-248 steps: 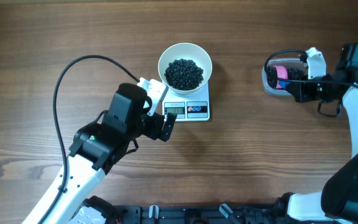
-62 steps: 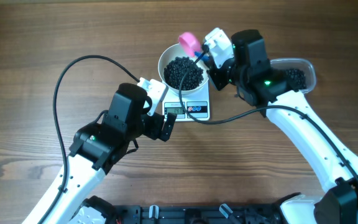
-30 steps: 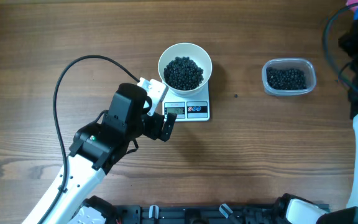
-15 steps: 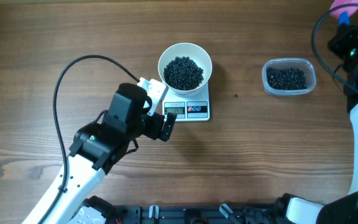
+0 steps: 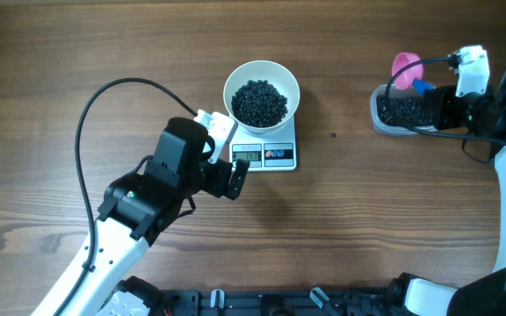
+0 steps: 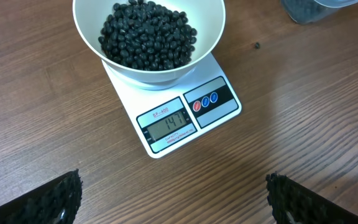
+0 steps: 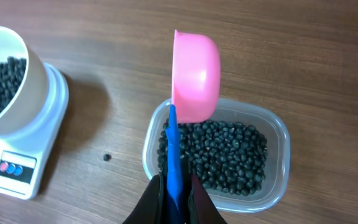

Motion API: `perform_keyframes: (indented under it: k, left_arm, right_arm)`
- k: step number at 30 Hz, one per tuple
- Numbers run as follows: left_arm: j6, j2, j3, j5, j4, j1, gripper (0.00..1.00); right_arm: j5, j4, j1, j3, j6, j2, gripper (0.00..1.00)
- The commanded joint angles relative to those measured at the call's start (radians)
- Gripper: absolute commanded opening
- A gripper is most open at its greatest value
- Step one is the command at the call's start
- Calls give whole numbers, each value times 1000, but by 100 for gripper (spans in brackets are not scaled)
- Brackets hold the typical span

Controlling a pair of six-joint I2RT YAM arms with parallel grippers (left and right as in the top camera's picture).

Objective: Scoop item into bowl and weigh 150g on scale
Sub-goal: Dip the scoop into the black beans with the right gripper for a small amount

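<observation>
The white bowl (image 5: pixel 262 75) stands on the white scale (image 5: pixel 281 156) and holds a heap of black beans, the item (image 5: pixel 261 103). In the left wrist view the scale's display (image 6: pixel 168 124) reads 147. My left gripper (image 5: pixel 233 178) hangs open just in front of the scale, its fingertips (image 6: pixel 55 198) far apart over bare wood. My right gripper (image 7: pixel 174 193) is shut on the blue handle of a pink scoop (image 7: pixel 196 78). The scoop is turned on its edge above the left end of a clear tub (image 7: pixel 278 134) of more beans (image 7: pixel 222 155). I cannot see inside the scoop.
One stray bean (image 5: pixel 333 134) lies on the wooden table between the scale and the clear tub (image 5: pixel 378 123). A black cable (image 5: pixel 95 105) loops over the table left of the bowl. The table's front edge carries black hardware (image 5: pixel 262 303).
My right arm has swung down from the far right corner to the tub, bringing the pink scoop over the tub's left end. Left arm, bowl and scale have not moved.
</observation>
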State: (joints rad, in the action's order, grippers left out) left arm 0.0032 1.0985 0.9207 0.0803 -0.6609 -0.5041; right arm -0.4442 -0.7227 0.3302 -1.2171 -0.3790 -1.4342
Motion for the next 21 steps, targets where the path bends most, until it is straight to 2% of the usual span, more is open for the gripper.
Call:
perform_keyframes:
  k: [1, 3, 9, 13, 21]
  left_arm:
    - [16, 1, -3, 16, 2, -4, 100]
    - [16, 1, -3, 16, 2, -4, 100]
    - [16, 1, -3, 16, 2, -4, 100]
    - [16, 1, -3, 16, 2, -4, 100]
    - [16, 1, -3, 16, 2, -5, 100]
  right_arm:
    - [61, -14, -6, 15, -118, -26, 4]
    - [143, -31, -6, 16, -119, -55, 4]
    - [145, -110, -9, 17, -116, -117, 4]
    - [44, -131, -10, 24, -114, -131, 4]
    - [-28, -168, -10, 27, -82, -131, 4]
